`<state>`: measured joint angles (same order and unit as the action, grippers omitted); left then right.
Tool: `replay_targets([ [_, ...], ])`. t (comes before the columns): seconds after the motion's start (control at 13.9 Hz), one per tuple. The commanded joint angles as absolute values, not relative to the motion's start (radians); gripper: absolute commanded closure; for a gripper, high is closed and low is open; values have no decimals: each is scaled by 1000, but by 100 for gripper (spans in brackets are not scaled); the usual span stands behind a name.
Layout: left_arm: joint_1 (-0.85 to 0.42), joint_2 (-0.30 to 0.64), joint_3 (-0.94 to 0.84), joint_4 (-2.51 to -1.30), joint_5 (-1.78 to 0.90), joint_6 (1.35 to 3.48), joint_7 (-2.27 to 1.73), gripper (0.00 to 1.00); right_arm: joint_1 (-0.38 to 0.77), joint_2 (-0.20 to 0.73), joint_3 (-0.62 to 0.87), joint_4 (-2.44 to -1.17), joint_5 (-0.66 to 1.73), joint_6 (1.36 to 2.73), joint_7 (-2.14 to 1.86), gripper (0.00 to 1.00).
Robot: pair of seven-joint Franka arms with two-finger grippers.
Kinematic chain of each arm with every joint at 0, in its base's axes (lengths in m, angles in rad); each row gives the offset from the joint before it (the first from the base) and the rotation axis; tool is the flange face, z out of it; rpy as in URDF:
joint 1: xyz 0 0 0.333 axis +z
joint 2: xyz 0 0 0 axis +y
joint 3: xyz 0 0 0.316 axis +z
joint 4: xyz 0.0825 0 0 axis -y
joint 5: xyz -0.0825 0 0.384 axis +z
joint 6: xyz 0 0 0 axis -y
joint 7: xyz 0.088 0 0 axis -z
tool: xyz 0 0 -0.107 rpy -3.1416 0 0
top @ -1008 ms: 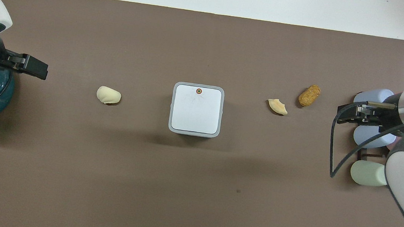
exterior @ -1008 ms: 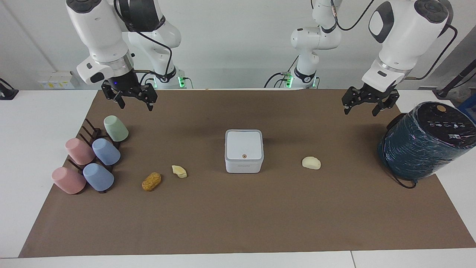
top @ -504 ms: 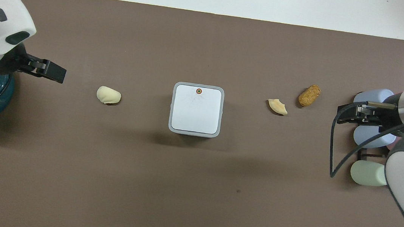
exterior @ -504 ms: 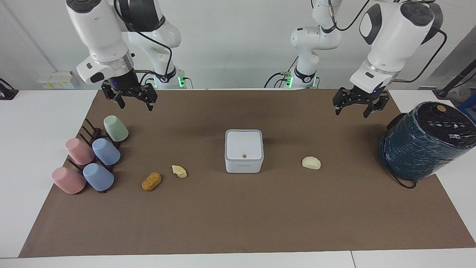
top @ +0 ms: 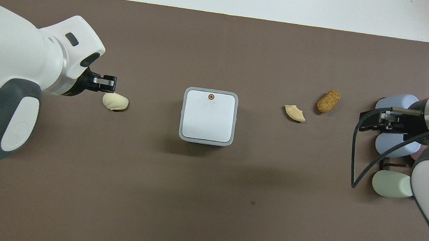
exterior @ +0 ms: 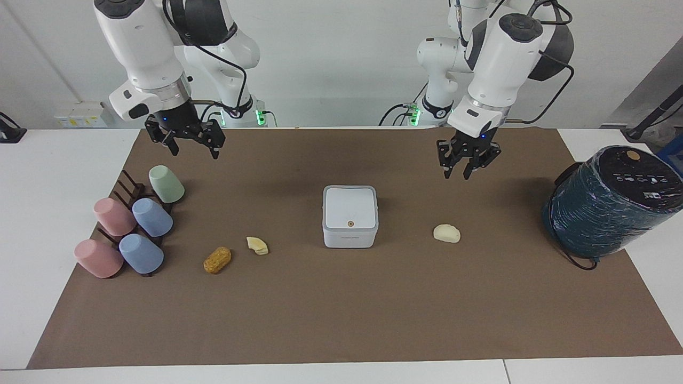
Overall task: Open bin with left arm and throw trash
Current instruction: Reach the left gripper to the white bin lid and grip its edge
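The white bin [exterior: 350, 216] stands mid-mat with its lid closed and the orange dot on top; it also shows in the overhead view [top: 208, 116]. A cream lump [exterior: 446, 233] [top: 115, 101] lies beside the bin toward the left arm's end. A pale yellow peel [exterior: 257, 245] [top: 294, 113] and a golden-brown lump [exterior: 217, 260] [top: 328, 101] lie toward the right arm's end. My left gripper [exterior: 457, 172] [top: 107, 83] is half-closed, closing and empty, raised over the mat close to the cream lump. My right gripper [exterior: 195, 152] [top: 376, 120] is open and empty, raised over the mat by the cups, and waits.
A big dark-teal wrapped cylinder [exterior: 608, 202] stands at the left arm's end of the brown mat [exterior: 341, 320]. Several pastel cups on a dark rack [exterior: 133, 224] [top: 391, 183] sit at the right arm's end.
My left arm has swung from beside the teal cylinder toward the bin, and its gripper has turned at the wrist. The right arm, the bin and the scraps have not moved.
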<state>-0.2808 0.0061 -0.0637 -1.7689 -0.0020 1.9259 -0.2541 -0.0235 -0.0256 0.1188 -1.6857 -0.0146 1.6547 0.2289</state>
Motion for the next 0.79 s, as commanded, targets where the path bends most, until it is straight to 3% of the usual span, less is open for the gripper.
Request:
replay_targets([
  [0.0, -362, 18, -51, -1833, -23, 2076, -366, 100, -76, -49, 118, -1710, 5, 1661, 199, 0],
  [0.29, -445, 125, -51, -1824, -28, 2261, -465, 100, -91, -22, 120, -1733, 21, 1838, 216, 0],
  [0.72, -523, 187, -51, -1829, -98, 2428, -486, 100, -72, 159, 118, -1727, 8, 2034, 247, 0],
])
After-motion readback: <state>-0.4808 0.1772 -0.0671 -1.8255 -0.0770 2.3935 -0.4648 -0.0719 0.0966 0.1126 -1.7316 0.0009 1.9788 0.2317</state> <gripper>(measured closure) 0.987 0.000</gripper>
